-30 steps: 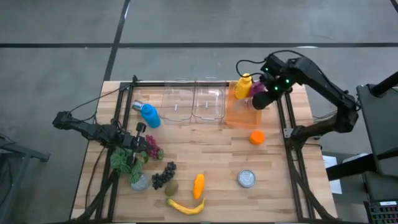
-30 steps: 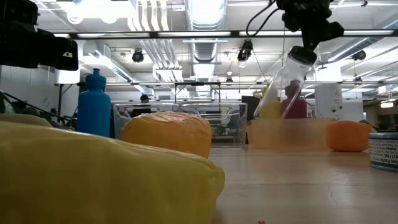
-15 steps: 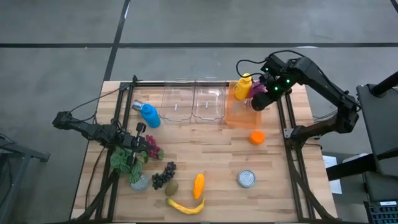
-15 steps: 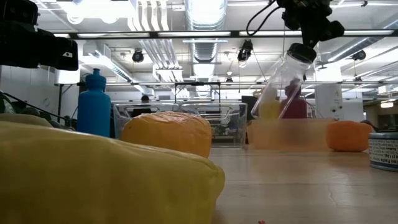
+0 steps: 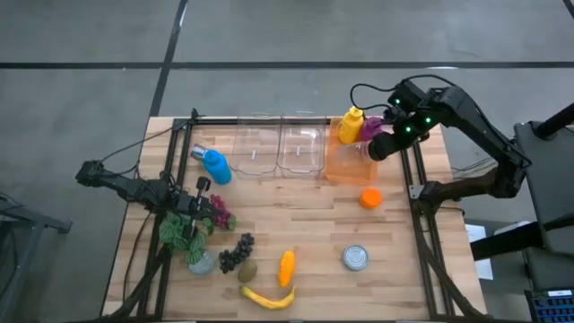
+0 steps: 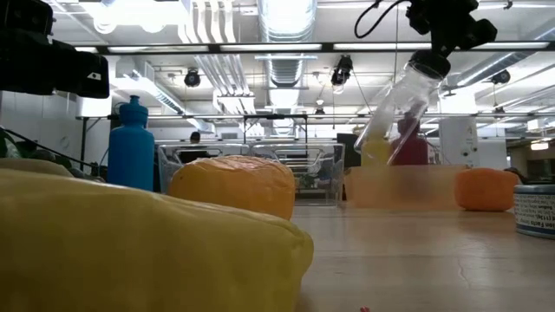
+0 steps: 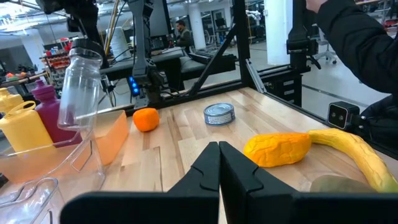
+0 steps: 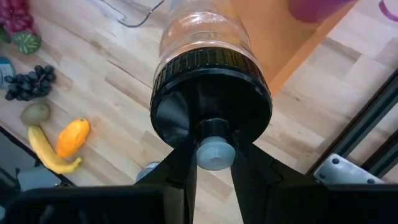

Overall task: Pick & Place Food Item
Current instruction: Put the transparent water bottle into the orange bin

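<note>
A clear bottle (image 6: pixel 397 113) with a black cap hangs tilted from my right gripper (image 5: pixel 383 146) at the table's far right. Its lower end is at the orange bin (image 5: pixel 345 166), which also holds a yellow bottle (image 5: pixel 350 125) and a purple bottle (image 7: pixel 48 102). My right gripper is shut on the bottle's cap end. My left gripper (image 5: pixel 192 215) waits shut near the table's left edge, over green leaves. The food lies on the near half: an orange (image 5: pixel 370 198), a mango (image 5: pixel 286 266), a banana (image 5: pixel 267 298), a kiwi (image 5: pixel 247 270) and grapes (image 5: pixel 235 251). My right gripper (image 8: pixel 215 164) pinches the small grey spout (image 8: pixel 216 149) on top of the bottle's black cap (image 8: pixel 211 106) between its two fingers. It comes from above, slanting in from the table's right. The bottle hangs tilted below the fingers. Whether its base rests in the orange bin, I cannot tell.
Two clear bins (image 5: pixel 278 148) stand left of the orange bin along the far edge. A blue bottle (image 5: pixel 213 164) stands left of them. A tin can (image 5: pixel 356 258) sits near the right front. Bare wood lies in the table's middle (image 5: pixel 296 206).
My right gripper has moved a little toward the table's right edge and upward, still shut on the bottle. The bottle's cap end went with it and the bottle now leans further, while its lower end has stayed at the orange bin.
</note>
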